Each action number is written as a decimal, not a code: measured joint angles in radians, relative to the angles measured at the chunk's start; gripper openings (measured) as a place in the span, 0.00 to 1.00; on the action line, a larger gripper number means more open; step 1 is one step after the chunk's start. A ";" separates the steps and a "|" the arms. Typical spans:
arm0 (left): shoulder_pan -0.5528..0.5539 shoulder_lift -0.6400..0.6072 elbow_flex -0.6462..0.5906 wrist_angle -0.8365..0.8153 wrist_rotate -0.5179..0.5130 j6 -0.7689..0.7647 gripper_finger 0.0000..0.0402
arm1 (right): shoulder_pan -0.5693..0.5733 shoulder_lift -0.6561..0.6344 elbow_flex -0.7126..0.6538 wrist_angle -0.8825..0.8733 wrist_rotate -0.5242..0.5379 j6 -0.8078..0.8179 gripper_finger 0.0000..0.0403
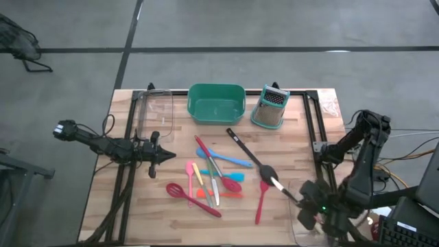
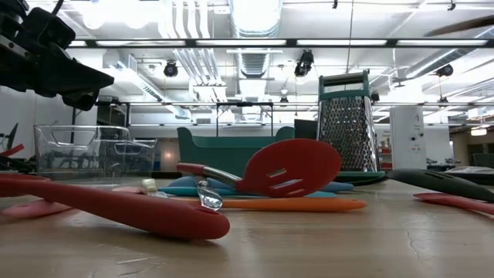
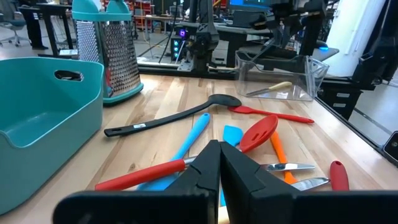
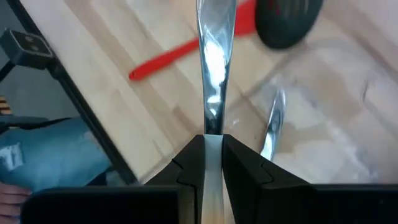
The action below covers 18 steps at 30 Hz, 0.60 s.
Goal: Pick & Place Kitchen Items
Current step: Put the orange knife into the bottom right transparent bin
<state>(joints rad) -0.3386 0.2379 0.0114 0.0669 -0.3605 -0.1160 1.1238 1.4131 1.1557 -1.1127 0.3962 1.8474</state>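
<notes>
Several kitchen utensils lie on the wooden table: a black ladle [image 1: 247, 152], a red spoon [image 1: 193, 200], a red spatula [image 1: 262, 201], a blue spatula [image 1: 228, 160], and orange, pink and yellow ones [image 1: 206, 185] in a loose heap. My left gripper [image 1: 170, 157] is shut and empty. It hovers above the table just left of the heap, as the left wrist view [image 3: 219, 155] also shows. My right gripper [image 1: 296, 197] is at the near right, by a clear bin [image 1: 312, 213]. It is shut on a shiny metal utensil [image 1: 280, 185]. My right gripper pinches the metal utensil's pale handle [image 4: 212, 121] between its two fingers. The fingers lie along the handle and come from the table's near right, slanting toward the far left. The metal blade runs straight out ahead of the fingers, toward the ladle's bowl [image 4: 287, 22].
A teal tub [image 1: 216, 104] and a steel box grater [image 1: 269, 108] stand at the far edge. A second clear bin [image 1: 154, 110] stands at the far left. Black frame rails [image 1: 319, 130] run along both table sides.
</notes>
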 joint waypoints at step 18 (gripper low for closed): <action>0.000 0.000 0.000 0.000 0.000 0.000 0.03 | 0.138 0.178 0.000 -0.035 -0.144 0.256 0.12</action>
<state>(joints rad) -0.3388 0.2379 0.0115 0.0669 -0.3607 -0.1159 1.2613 1.5914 1.1557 -1.1481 0.2523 2.1033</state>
